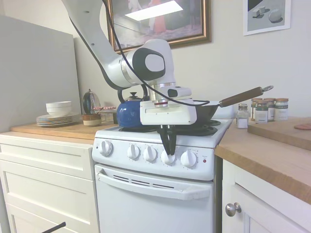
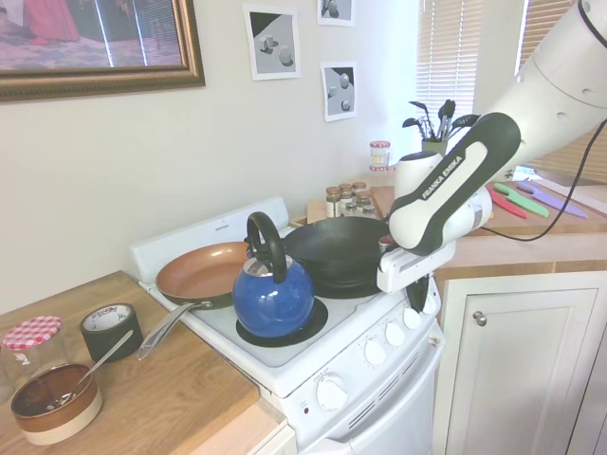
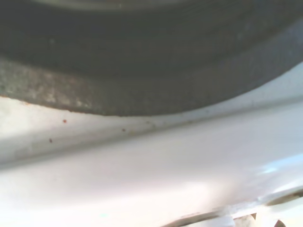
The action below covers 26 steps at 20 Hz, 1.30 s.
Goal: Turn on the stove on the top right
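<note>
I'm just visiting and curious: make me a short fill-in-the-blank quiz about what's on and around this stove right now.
The kettle on the stove is ____ in colour.
The stove's front panel has ____ round white knobs.
The gripper is at the ____ knob from the left in the first exterior view.
The jar on the wooden counter has a red-and-white ____ lid.

Missing words: blue; five; fourth; checked
</note>
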### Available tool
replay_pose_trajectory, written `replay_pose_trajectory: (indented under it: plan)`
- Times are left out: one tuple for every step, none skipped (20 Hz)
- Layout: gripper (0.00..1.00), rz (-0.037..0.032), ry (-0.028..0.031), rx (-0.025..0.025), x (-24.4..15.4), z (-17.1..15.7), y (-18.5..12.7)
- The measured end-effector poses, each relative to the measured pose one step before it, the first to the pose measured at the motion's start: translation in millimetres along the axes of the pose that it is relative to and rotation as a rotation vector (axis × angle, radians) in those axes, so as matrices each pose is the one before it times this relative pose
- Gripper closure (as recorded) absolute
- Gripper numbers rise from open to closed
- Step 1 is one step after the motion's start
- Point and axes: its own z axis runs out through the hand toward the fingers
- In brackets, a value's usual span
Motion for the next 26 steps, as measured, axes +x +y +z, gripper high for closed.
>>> replay_pose_trajectory:
  plan:
    - [1.00,-0.00081,0.00125,0.00066,-0.46,-0.81,-0.43]
    - [1.00,-0.00093,0.00101,0.00074,-0.61,-0.78,-0.49]
    - [1.00,-0.00083,0.00087,0.00067,-0.64,-0.68,-0.53]
    - [1.00,-0.00048,0.00062,0.00050,-0.65,-0.33,-0.25]
    - [1.00,-0.00080,0.00070,0.00025,-0.69,0.03,-0.09]
    - [1.00,-0.00044,0.00101,0.00036,-0.72,0.05,-0.05]
    - [1.00,-0.00028,0.00178,0.00097,-0.75,-0.05,-0.02]
    - [1.00,-0.00005,0.00133,0.00016,-0.34,-0.02,-0.03]
    - [1.00,0.00011,0.00105,-0.00049,-0.26,-0.01,-0.14]
    - [1.00,-0.00025,0.00085,-0.00061,-0.27,-0.07,-0.19]
    - [1.00,-0.00077,0.00092,-0.00071,-0.32,-0.09,-0.25]
    - [1.00,-0.00109,0.00110,-0.00040,-0.50,-0.27,-0.49]
    - [1.00,-0.00166,0.00051,0.00119,-1.36,-0.78,-1.39]
    - [1.00,-0.00328,-0.00036,0.00185,-3.14,-1.17,-2.71]
    - [1.00,-0.00466,-0.00307,0.00051,-5.87,0.12,-4.24]
    - [1.00,-0.00395,-0.00203,0.00107,-6.25,0.63,-5.51]
    - [1.00,-0.00354,0.00158,0.00412,-4.91,-0.35,-5.87]
    - [1.00,0.00007,-0.00079,0.00046,-3.15,-0.16,-3.29]
    - [1.00,-0.00007,-0.00045,0.00012,-1.70,0.09,-1.46]
    - [1.00,0.00121,-0.00045,-0.00019,-0.08,0.17,0.27]
    - [1.00,0.00221,-0.00075,-0.00050,0.45,0.37,0.92]
    - [1.00,0.00204,-0.00005,0.00023,0.50,0.22,0.76]
    - [1.00,0.00200,0.00047,0.00080,0.51,0.18,0.69]
    - [1.00,0.00176,0.00001,0.00042,0.36,0.26,0.65]
    - [1.00,0.00182,-0.00032,0.00012,0.30,0.35,0.71]
    - [1.00,0.00175,-0.00004,0.00084,0.19,0.27,0.50]
